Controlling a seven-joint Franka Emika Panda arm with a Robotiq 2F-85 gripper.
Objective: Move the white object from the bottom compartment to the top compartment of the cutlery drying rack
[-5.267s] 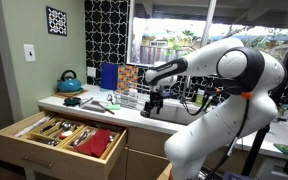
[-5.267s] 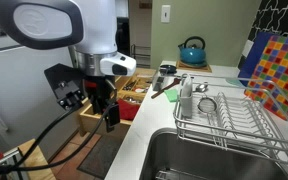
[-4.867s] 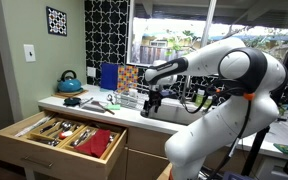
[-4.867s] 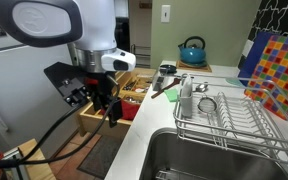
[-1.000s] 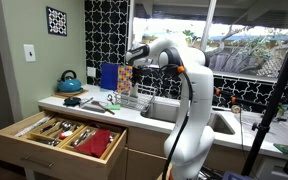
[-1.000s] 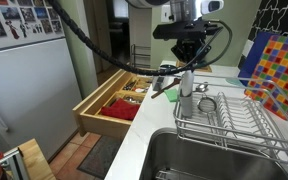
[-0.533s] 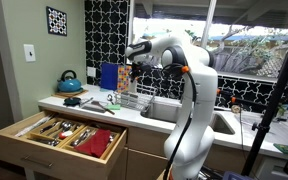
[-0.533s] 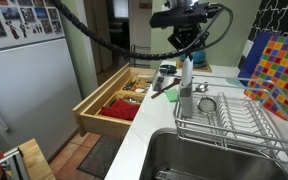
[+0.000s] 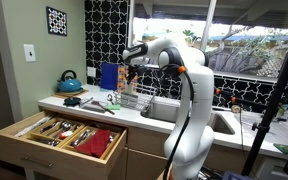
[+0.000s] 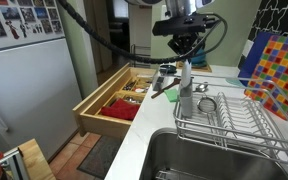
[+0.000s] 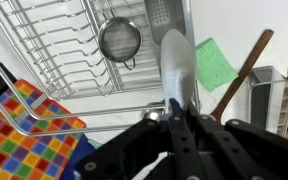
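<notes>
My gripper (image 10: pixel 184 54) is shut on the handle of a long white object (image 10: pixel 185 76), which hangs upright over the end of the cutlery drying rack (image 10: pixel 227 118) nearest the kettle. In the wrist view the white object (image 11: pixel 176 62) runs out from between my shut fingers (image 11: pixel 174 102), above the grey cutlery holder at the wire rack's end. In an exterior view the gripper (image 9: pixel 129 60) hovers above the rack (image 9: pixel 134 99) on the counter. I can make out the rack's wire slots and its cutlery holder. A metal strainer (image 11: pixel 119 40) lies in the rack.
A wooden drawer (image 9: pixel 59 135) with cutlery dividers stands pulled out below the counter. A blue kettle (image 10: pixel 192 50) sits at the counter's far end. A green cloth (image 11: pixel 216 62) and a wooden spoon (image 11: pixel 246 62) lie near the rack. A colourful board (image 10: pixel 276 70) leans behind it, and the sink (image 10: pixel 214 160) adjoins.
The wrist has risen and moved a long way across to above the rack's end. The white object is now gripped and hanging.
</notes>
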